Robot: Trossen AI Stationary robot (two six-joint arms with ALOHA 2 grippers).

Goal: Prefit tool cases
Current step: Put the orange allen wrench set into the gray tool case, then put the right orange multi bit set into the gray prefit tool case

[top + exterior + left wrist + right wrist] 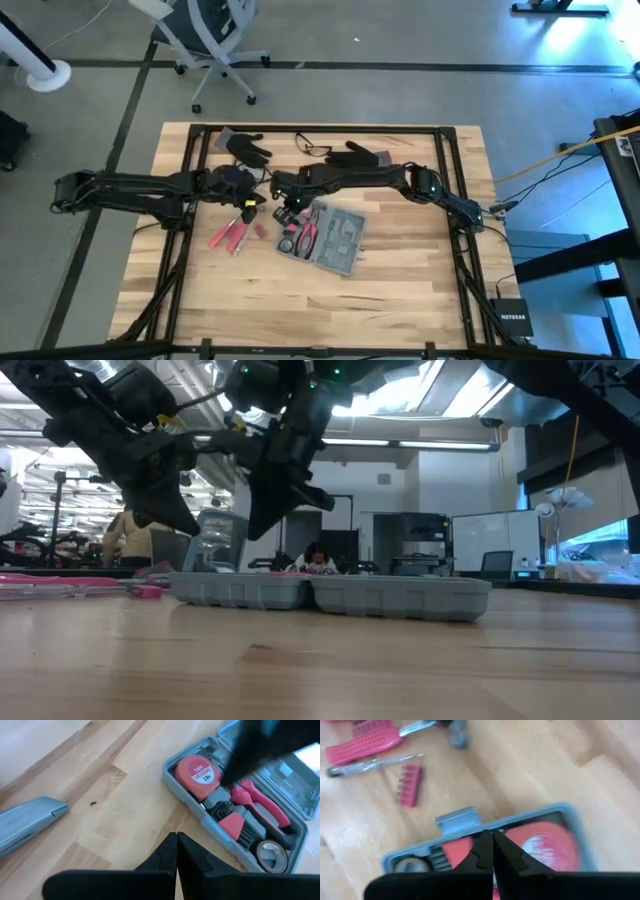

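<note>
Tool case [335, 240]: grey-blue plastic, lying open and flat on the desk [420, 290] near its middle; one half already carries a red tape measure [198, 773], red pliers [260, 802], hex keys and a tape roll. Judged stiff, light, smooth-walled; best taken at the rim or the latch tab [457, 818].
Right tool [492, 851]: fingers pressed together, empty, poised just over the case's filled half.
Left tool [176, 852]: pressed together, empty, just beside the case over bare wood.
Loose red-handled tools [232, 235]: beside the case.
Black gloves [245, 148]: far edge.
</note>
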